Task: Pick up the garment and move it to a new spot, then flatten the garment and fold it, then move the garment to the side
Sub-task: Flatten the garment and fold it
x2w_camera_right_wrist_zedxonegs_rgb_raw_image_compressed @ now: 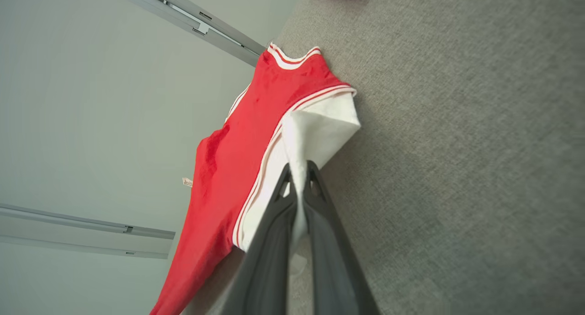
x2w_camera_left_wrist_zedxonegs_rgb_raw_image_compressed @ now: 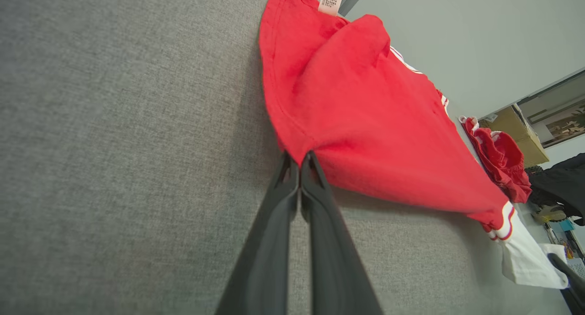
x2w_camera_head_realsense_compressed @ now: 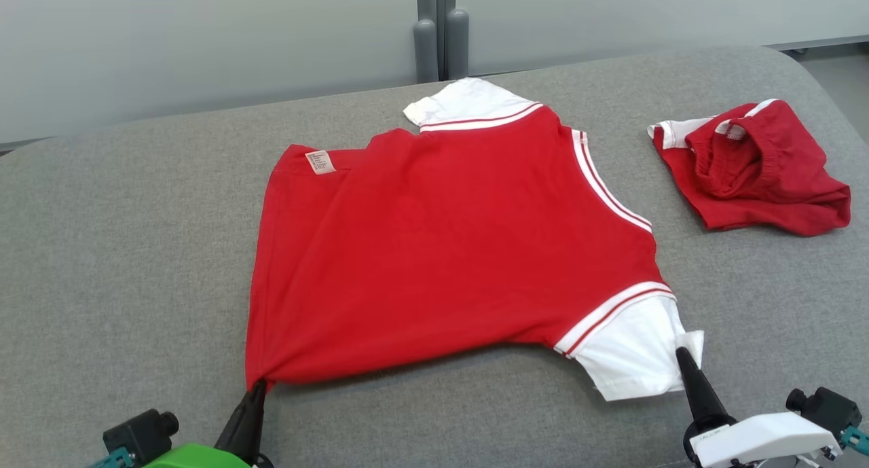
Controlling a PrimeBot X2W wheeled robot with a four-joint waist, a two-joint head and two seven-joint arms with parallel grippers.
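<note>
Flattening: left gripper (x2w_camera_head_realsense_compressed: 259,385) clamps the hem of the red-and-white cotton T-shirt (x2w_camera_head_realsense_compressed: 441,237) spread ahead, right gripper (x2w_camera_head_realsense_compressed: 681,354) clamps its white sleeve (x2w_camera_head_realsense_compressed: 628,363); a fold likely comes next.

From the head we look down and forward over the grey surface (x2w_camera_head_realsense_compressed: 102,250), the whole shirt (x2w_camera_head_realsense_compressed: 441,250) before us. Our left wrist camera sits low, close behind its fingers (x2w_camera_left_wrist_zedxonegs_rgb_raw_image_compressed: 269,242), facing along the shirt's hem; our right one likewise faces the white sleeve (x2w_camera_right_wrist_zedxonegs_rgb_raw_image_compressed: 320,123). All three share the shirt
</note>
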